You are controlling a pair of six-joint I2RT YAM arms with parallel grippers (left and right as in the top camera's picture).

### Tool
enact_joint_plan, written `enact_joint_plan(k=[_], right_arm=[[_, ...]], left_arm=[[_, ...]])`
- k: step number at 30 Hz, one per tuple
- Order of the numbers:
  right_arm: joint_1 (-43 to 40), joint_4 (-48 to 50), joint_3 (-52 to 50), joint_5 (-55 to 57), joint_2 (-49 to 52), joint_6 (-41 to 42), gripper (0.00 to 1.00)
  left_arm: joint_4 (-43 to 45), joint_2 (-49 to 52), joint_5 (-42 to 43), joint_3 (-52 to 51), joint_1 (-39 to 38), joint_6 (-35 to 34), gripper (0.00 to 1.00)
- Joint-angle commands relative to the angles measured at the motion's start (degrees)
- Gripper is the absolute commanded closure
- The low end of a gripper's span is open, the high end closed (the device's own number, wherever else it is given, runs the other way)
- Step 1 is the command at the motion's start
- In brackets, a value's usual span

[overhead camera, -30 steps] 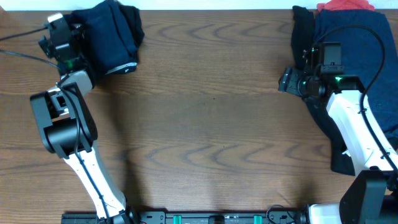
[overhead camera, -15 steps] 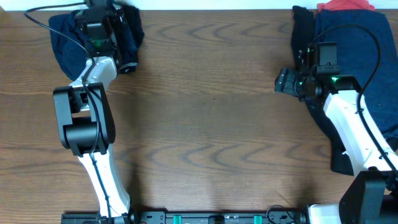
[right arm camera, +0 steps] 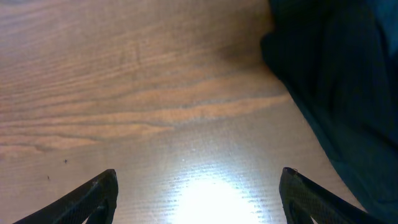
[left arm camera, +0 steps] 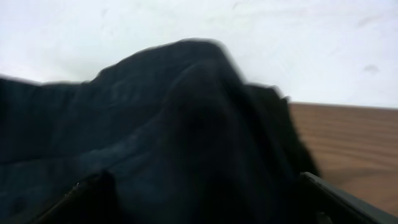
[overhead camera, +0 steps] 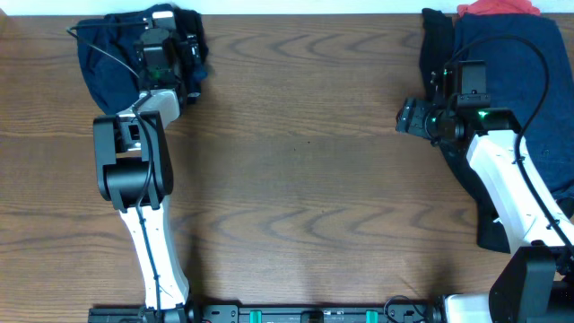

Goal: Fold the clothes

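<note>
A bundled navy blue garment (overhead camera: 103, 63) lies at the table's back left corner. My left gripper (overhead camera: 175, 40) hangs over its right part. In the left wrist view the dark fabric (left arm camera: 186, 106) fills much of the frame, and the left gripper's (left arm camera: 199, 180) fingers stand wide apart with fabric between them. A pile of navy and black clothes (overhead camera: 511, 63) lies at the right, with a red garment (overhead camera: 498, 7) at its back edge. My right gripper (overhead camera: 408, 117) is open and empty over bare wood, just left of the pile. It also shows in the right wrist view (right arm camera: 199, 174), with the pile's edge (right arm camera: 336, 81) to the right.
The wooden table (overhead camera: 305, 179) stretches between the two heaps. A white wall (left arm camera: 280, 37) rises behind the back edge. The right arm's black cable (overhead camera: 538, 45) loops over the pile on the right.
My left gripper has swung to the right, from the left side of the navy bundle across to its right part. The right arm has hardly moved.
</note>
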Motion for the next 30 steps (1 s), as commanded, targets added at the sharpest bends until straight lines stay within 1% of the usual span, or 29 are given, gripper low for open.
enact_joint_plan(k=[1,3,5,6,10,11,14,17,20,24,25,28,30], right_arm=[[0.5,1.5,-0.1,0.5,0.5,-3.4,0.19],[0.5,2.9,-0.1,0.5,0.5,-4.8,0.16],[0.5,4.9,0.0,0.5,0.5,-6.2,0.1],[0.5,6.0,0.1,0.5,0.3,-7.6,0.02],[0.5,7.3,2.6,0.5,-1.5,-13.2,0.01],[0.5,6.8,4.3,0.5,-3.1,-15.7,0.01],[0.9,4.9,6.5,-0.3,-6.0,-16.8,0.01],[1.7,1.7,8.0,-2.1,-10.6,-16.9,0.01],[3.0,-0.3,8.0,-2.0,-15.9,-16.8,0.01],[4.0,-4.9,8.0,-3.3,-23.1,-16.1,0.01],[4.3,-6.1,8.0,-4.9,-24.2,-14.7,0.01],[5.0,-10.4,8.0,-13.4,-28.1,-7.3,0.01],[5.2,-12.0,8.0,-17.9,-29.9,-4.4,0.01]], left_arm=[[0.4,-2.7,1.0,0.5,-0.9,-0.3,0.02],[0.0,-6.2,1.0,0.7,-1.0,-0.3,0.02],[-1.3,-10.5,1.0,0.7,-1.0,-0.3,0.02],[-2.7,-13.1,1.0,0.7,-1.0,-0.3,0.02],[-12.9,-24.5,1.0,0.7,-1.0,-0.4,0.02],[-18.3,-29.2,1.0,0.7,-1.0,-1.1,0.02],[-28.0,-36.9,1.2,0.6,-1.0,-4.5,0.02],[-38.2,-44.7,1.2,0.6,-1.0,-4.9,0.02],[-44.0,-50.0,1.2,0.6,-1.0,-4.9,0.02],[-46.6,-54.8,1.2,0.6,-1.0,-4.9,0.02],[-46.6,-55.3,1.2,0.6,-1.0,-4.9,0.02],[-46.6,-56.8,1.2,0.6,-1.0,-4.9,0.02],[-46.6,-57.1,1.2,0.6,-1.0,-4.9,0.02]])
